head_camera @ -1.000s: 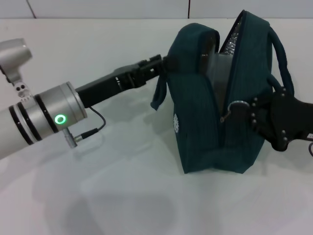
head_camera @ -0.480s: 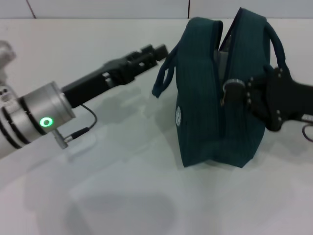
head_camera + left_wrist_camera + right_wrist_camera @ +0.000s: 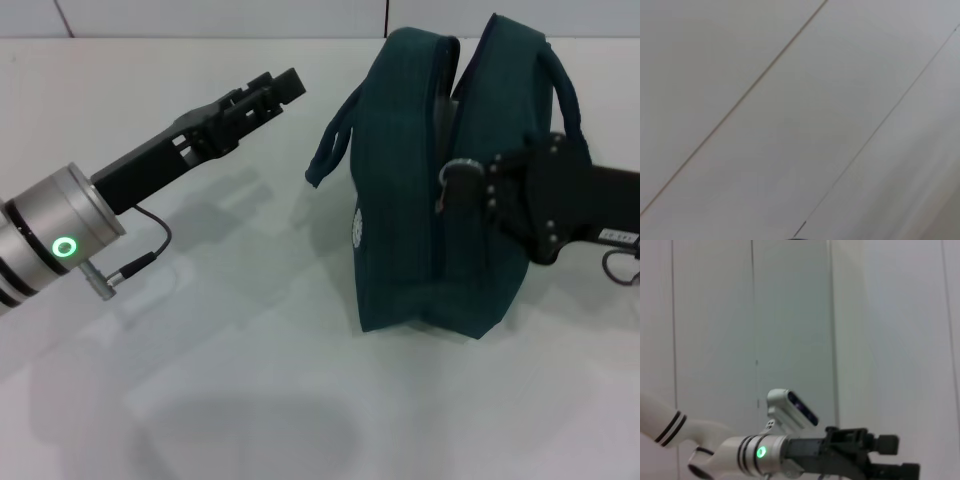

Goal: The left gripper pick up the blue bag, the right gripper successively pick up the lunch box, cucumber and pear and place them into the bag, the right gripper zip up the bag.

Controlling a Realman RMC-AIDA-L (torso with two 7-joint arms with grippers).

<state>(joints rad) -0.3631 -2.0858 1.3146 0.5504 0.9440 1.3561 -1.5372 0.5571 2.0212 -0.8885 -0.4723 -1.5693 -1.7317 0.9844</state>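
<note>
The blue bag (image 3: 410, 210) stands upright on the white table, its top gap narrow and one loop handle (image 3: 330, 150) hanging loose on its left side. My left gripper (image 3: 277, 90) hovers open to the left of the bag, clear of that handle; it also shows in the right wrist view (image 3: 892, 457). My right gripper (image 3: 468, 188) reaches in from the right and is shut on the zipper's metal ring pull (image 3: 457, 170) at the bag's near end. The lunch box, cucumber and pear are hidden.
The white table (image 3: 230, 380) spreads out to the left of and in front of the bag. A cable (image 3: 140, 255) dangles from the left wrist by its green ring light (image 3: 65, 246). The left wrist view shows only pale wall panels.
My left gripper has let go of the bag's handle and drawn back to the left. The right gripper has moved the zipper pull along, and the bag's opening has narrowed.
</note>
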